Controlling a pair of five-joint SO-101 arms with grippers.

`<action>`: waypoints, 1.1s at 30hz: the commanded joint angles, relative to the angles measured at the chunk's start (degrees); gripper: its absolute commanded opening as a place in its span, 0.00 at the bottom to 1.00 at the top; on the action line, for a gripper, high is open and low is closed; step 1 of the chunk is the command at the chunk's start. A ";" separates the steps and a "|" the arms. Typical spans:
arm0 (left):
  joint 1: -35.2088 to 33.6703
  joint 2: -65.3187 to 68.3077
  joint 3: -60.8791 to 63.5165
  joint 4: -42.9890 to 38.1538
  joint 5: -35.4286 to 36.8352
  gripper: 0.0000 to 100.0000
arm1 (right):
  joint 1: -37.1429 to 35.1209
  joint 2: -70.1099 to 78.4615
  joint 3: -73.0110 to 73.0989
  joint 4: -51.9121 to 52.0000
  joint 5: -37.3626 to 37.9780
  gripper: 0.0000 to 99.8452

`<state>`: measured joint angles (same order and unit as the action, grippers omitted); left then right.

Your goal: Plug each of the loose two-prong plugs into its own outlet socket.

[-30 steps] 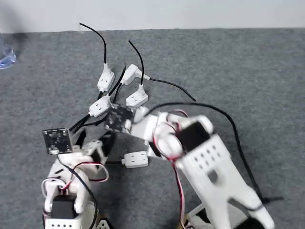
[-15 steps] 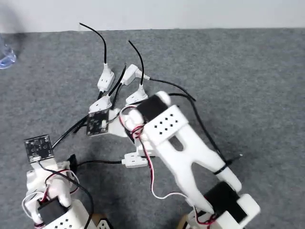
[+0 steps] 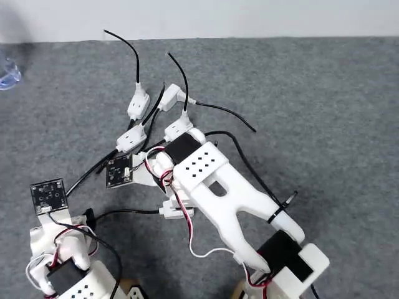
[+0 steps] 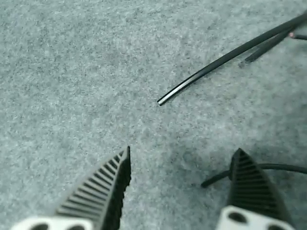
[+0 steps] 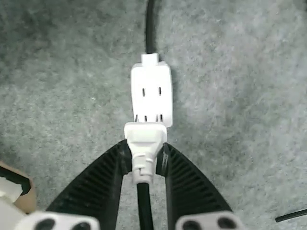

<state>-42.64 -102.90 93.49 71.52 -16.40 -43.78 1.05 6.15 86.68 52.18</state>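
In the right wrist view my right gripper (image 5: 144, 149) is shut on a white two-prong plug (image 5: 145, 136), whose black cable runs back between the fingers. The plug's prongs sit at the end slots of a white outlet socket (image 5: 151, 93) lying flat on the grey carpet, and part of each prong still shows. From above, that socket (image 3: 167, 210) peeks out from under the right arm (image 3: 212, 180). My left gripper (image 4: 180, 167) hangs open over bare carpet, apart from a loose black cable end (image 4: 159, 101). The left arm (image 3: 62, 249) stands at the front left.
Several other white plug and socket pieces (image 3: 138, 103) (image 3: 179, 128) with black cables lie bunched at the back centre. A clear object (image 3: 7, 71) sits at the far left edge. The carpet to the right is open. A brown edge (image 5: 9, 189) shows near the right gripper.
The right arm has swung left and come down over the front socket. The left arm has drawn back toward the front left corner.
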 commanded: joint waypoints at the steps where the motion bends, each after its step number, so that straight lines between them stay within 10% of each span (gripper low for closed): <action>1: -0.35 -0.18 -0.22 0.44 -0.62 0.31 | 2.59 -0.22 -0.18 -1.54 1.85 0.01; 33: -0.53 -0.18 -0.22 0.44 -0.62 0.31 | 2.51 6.20 6.24 -8.40 1.93 0.01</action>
<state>-42.64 -102.90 93.49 71.52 -16.40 -40.97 7.47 12.84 79.30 53.58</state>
